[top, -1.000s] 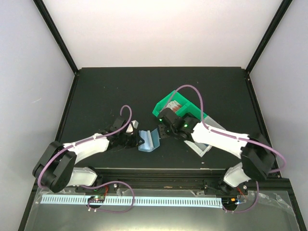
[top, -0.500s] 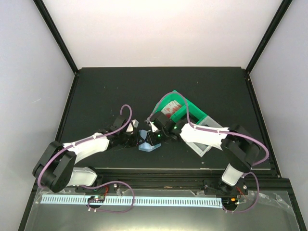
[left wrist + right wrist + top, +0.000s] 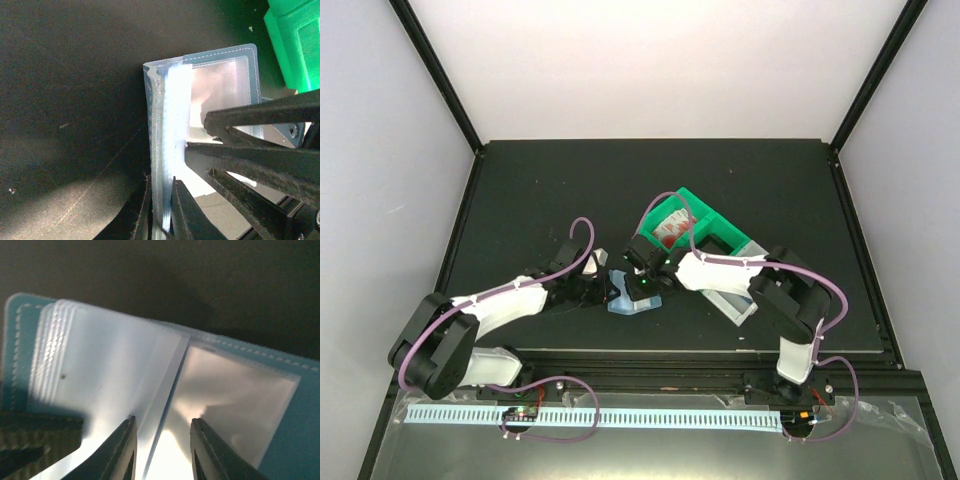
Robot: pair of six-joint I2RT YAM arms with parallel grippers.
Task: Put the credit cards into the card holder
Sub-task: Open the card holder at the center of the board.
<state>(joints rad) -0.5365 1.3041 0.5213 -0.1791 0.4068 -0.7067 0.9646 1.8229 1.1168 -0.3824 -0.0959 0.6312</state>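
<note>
One card holder (image 3: 626,299) — one green bin (image 3: 716,220), one pale bin (image 3: 739,306); two arms — left arm (image 3: 505,305), right arm (image 3: 725,274).

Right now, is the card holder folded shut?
No: the card holder is open, one side pinched edge-on in the left gripper, the other side spread away showing its clear pocket.

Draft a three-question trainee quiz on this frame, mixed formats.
1. True or false: the left gripper is shut on the card holder at its edge.
2. In the top view, the green bin lies from the card holder: A) left, B) right and farther back, C) underneath.
3. Fill in: the right gripper has its jaws ___ over the clear sleeves.
Key: 1 true; 2 B; 3 open.
</note>
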